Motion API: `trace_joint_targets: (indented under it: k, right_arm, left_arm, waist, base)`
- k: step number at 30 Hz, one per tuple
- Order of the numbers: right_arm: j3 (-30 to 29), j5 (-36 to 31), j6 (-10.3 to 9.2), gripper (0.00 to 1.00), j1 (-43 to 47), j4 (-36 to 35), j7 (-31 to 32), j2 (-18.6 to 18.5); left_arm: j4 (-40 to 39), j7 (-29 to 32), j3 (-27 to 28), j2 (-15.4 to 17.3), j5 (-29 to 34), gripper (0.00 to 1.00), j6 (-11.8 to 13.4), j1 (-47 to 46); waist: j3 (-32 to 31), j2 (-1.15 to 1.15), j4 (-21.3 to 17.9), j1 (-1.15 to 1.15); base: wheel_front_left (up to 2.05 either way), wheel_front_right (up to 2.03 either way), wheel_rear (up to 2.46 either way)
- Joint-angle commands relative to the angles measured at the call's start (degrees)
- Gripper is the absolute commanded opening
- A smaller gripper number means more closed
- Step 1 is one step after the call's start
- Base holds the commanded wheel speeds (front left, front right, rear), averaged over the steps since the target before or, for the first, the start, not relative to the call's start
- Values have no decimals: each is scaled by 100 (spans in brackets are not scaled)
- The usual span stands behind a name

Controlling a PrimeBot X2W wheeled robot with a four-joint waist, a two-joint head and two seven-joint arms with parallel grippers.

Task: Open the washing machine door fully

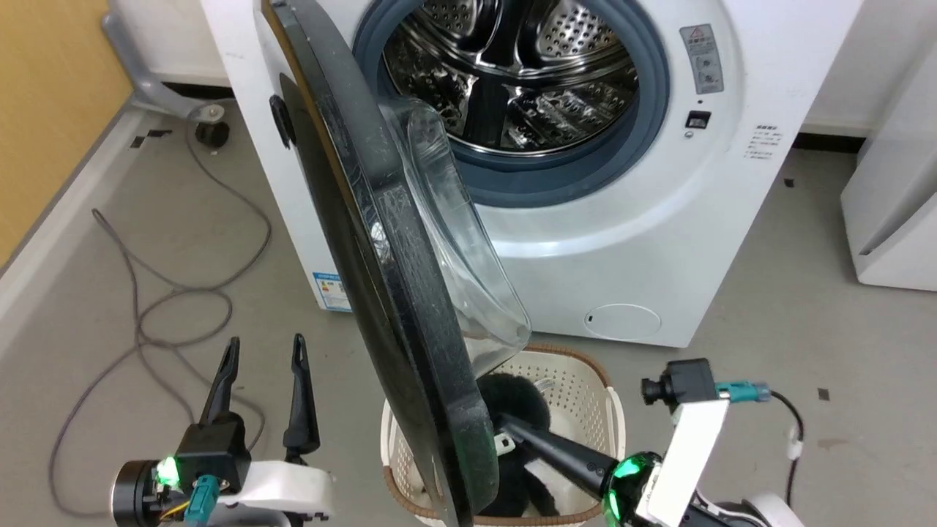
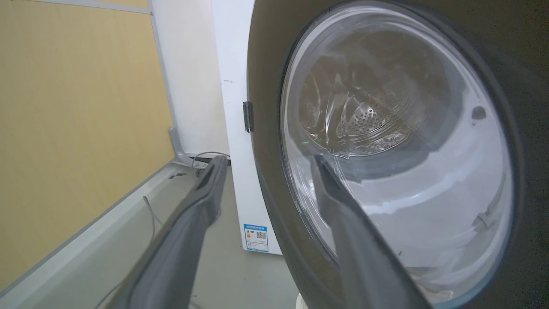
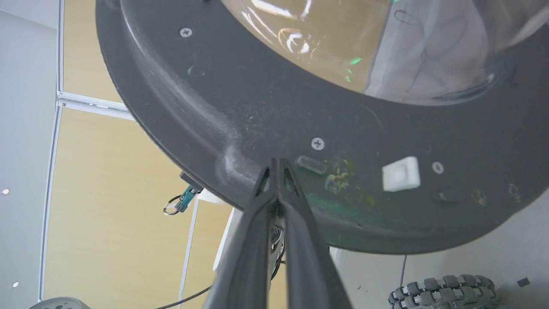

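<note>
The white washing machine [image 1: 644, 205] shows its grey ring and steel drum [image 1: 512, 66]. The washing machine door [image 1: 395, 241] stands swung out, edge-on to the head view, glass bowl facing the drum. My right gripper [image 1: 509, 428] is shut with nothing between its fingers. Its tips rest against the door's inner black rim [image 3: 266, 107], where the right gripper [image 3: 278, 165] meets it near the lower edge. My left gripper [image 1: 265, 351] is open, left of the door and apart from it. The left gripper [image 2: 266, 165] faces the door's outer glass [image 2: 386, 150].
A white laundry basket [image 1: 585, 380] holding something dark and furry sits under the door's lower edge. Grey cables [image 1: 168, 307] loop over the floor at the left. A yellow wall panel [image 1: 44, 110] bounds the left side, and another white appliance [image 1: 893, 205] stands at the right.
</note>
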Motion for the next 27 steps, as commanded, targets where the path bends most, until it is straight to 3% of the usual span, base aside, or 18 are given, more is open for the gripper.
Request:
trace_joint_targets:
  k: [1, 6, 7, 8, 14, 16, 21, 22, 27]
  right_arm:
    - [-44, -102, 36, 0, 98, -93, -130, 25]
    - [-379, -1085, 36, 0, 103, -472, -1543, -75]
    - [-379, -1085, 36, 0, 103, -472, -1543, -75]
    - [-451, -1516, 36, 0, 98, -645, -2307, -145]
    - [-465, -3123, 36, 0, 59, -719, -4540, -646]
    - [-627, -3920, 36, 0, 53, -657, -4666, -759]
    - [-1644, -6224, 36, 0, 264, -1162, -4679, -369]
    - [-1644, -6224, 36, 0, 264, -1162, -4679, -369]
    - [-2167, -7770, 36, 0, 673, -1352, -4681, -94]
  left_arm:
    - [14, -25, 15, 21, 52, 100, -27, 94]
    - [12, -25, 61, 76, 167, 100, -3, 233]
    - [12, -25, 61, 76, 167, 100, -3, 233]
    - [-25, -25, 60, 94, 220, 100, 40, 270]
    - [-87, -25, 47, 141, 278, 100, 147, 335]
    - [-107, -25, 54, 152, 275, 100, 182, 354]
    - [-147, -25, 90, 189, 239, 100, 230, 372]
    - [-147, -25, 90, 189, 239, 100, 230, 372]
    - [-174, -25, 121, 205, 209, 100, 259, 385]
  waist:
    - [-41, 0, -33, 1]
    - [-192, 0, -114, 1]
    - [-192, 0, -114, 1]
    - [-223, 0, -137, 1]
    - [-307, 0, -221, 1]
    - [-319, 0, -257, 1]
    - [-312, 0, -334, 1]
    - [-312, 0, -334, 1]
    - [-321, 0, -383, 1]
  base:
    - [0, 0, 0]
    - [0, 0, 0]
    - [0, 0, 0]
    - [0, 0, 0]
    - [0, 0, 0]
    - [0, 0, 0]
    - [0, 0, 0]
    - [0, 0, 0]
    - [0, 0, 0]
